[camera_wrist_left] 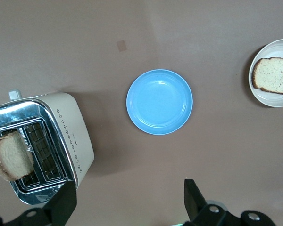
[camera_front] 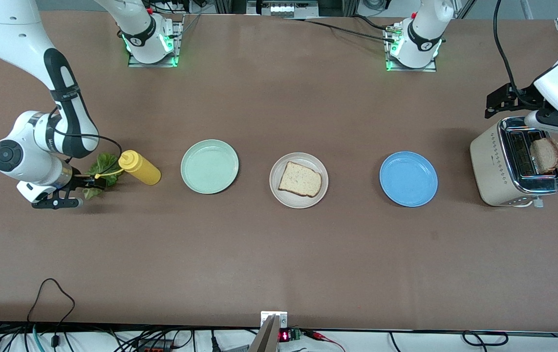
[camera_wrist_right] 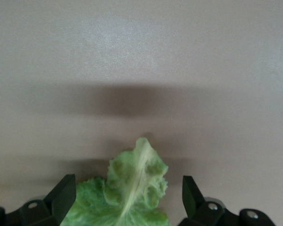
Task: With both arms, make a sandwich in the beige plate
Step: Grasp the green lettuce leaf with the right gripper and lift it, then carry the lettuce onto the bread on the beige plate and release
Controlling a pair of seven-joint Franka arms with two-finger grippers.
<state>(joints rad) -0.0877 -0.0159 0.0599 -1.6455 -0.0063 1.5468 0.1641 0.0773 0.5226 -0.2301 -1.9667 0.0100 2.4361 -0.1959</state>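
A bread slice [camera_front: 300,179] lies flat in the beige plate [camera_front: 321,189] at the table's middle; the left wrist view also catches that plate [camera_wrist_left: 257,93] and its bread slice [camera_wrist_left: 275,75]. A second toast slice [camera_front: 546,155] [camera_wrist_left: 9,155] stands in a slot of the toaster [camera_front: 491,166] [camera_wrist_left: 75,136]. My left gripper [camera_front: 528,110] [camera_wrist_left: 128,202] hangs open over the toaster's edge, holding nothing. The lettuce leaf [camera_front: 103,168] [camera_wrist_right: 132,193] lies on the table at the right arm's end. My right gripper [camera_front: 81,191] [camera_wrist_right: 127,195] is low and open, its fingers on either side of the leaf.
A yellow squeeze bottle [camera_front: 139,167] lies right beside the lettuce. A mint green plate [camera_front: 209,166] sits between that bottle and the beige plate. A blue plate [camera_front: 408,178] [camera_wrist_left: 159,101] sits between the beige plate and the toaster.
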